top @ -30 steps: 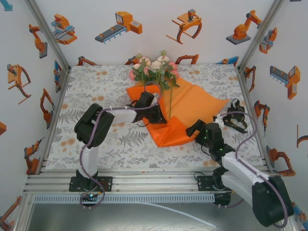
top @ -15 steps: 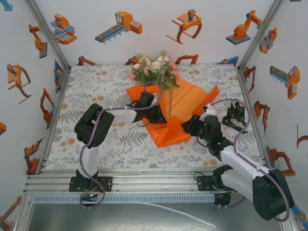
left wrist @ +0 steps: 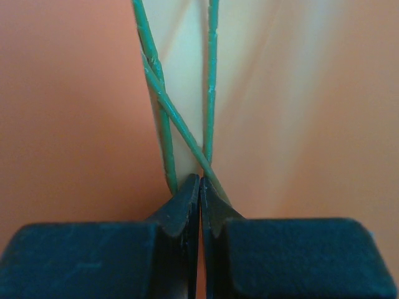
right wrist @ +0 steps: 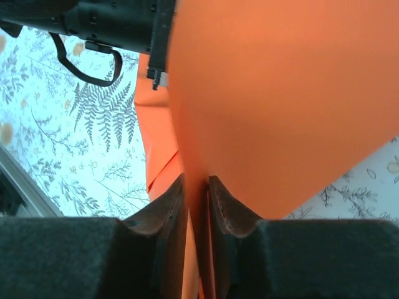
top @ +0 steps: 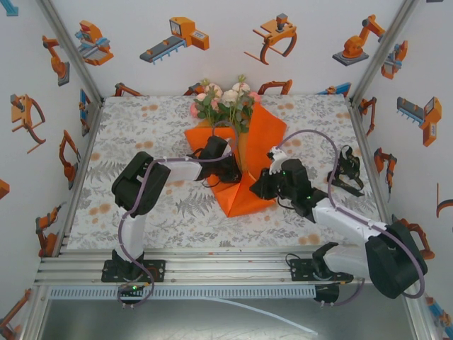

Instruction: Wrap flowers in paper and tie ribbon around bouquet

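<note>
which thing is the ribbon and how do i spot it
Go to the right edge of the floral tablecloth, past the folded orange paper. The ribbon lies bunched there: flat black fabric, unlike the rounder purple-grey cable arching beside it.

What surrounds your workspace
You see a grey leaf-and-blossom tablecloth; white walls with orange robot cartoons rise behind and beside it, and a slotted aluminium rail runs along its near edge.
</note>
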